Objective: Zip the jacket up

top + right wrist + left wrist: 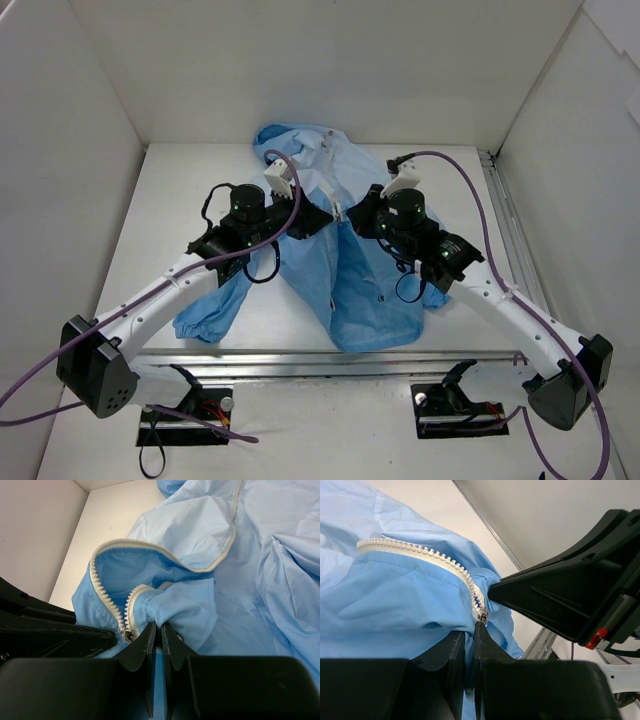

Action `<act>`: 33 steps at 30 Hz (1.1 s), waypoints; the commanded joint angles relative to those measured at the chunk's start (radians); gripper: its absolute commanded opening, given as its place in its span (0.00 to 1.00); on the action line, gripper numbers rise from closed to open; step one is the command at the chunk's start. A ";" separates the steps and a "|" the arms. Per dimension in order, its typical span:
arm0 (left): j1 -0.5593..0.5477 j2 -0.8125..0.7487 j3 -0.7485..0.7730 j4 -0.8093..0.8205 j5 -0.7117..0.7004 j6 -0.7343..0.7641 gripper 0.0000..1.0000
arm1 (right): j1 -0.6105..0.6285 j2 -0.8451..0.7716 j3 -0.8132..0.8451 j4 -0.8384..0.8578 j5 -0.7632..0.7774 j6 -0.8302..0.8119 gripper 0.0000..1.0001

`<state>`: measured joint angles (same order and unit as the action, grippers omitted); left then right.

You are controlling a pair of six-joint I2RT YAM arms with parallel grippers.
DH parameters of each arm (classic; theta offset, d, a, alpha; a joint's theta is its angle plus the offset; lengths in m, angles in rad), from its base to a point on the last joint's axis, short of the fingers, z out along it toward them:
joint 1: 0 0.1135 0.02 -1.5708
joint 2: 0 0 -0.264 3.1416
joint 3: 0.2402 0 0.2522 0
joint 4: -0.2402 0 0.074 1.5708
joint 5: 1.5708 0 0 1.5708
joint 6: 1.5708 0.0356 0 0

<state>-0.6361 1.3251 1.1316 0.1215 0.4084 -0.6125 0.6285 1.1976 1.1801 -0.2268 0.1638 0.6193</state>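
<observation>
The light-blue jacket (360, 285) lies crumpled in the middle of the white table, its hood toward the back wall. Both grippers meet over its front, lifting the fabric. My left gripper (328, 214) (470, 629) is shut on a fold of the jacket (395, 595) just below the metal zipper slider (482, 615). My right gripper (350, 216) (158, 629) is shut on a bunched fold of the jacket (190, 610) right beside the slider (129, 636). White zipper teeth (107, 605) part above the slider and run off over the fabric (420, 552).
One sleeve with a gathered cuff (205, 322) trails toward the near left. White walls close in the table on three sides. A metal rail (505, 225) runs along the right edge and another (330, 362) along the front. Purple cables (455, 165) loop over both arms.
</observation>
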 commanded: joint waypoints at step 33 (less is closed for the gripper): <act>-0.102 0.033 0.139 -0.099 -0.122 0.160 0.00 | -0.004 0.054 0.207 -0.072 0.022 0.051 0.00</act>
<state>-0.7216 1.3655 1.2324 -0.0177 0.2321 -0.4835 0.6273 1.2476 1.3167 -0.3962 0.1787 0.6559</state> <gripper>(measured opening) 0.044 0.034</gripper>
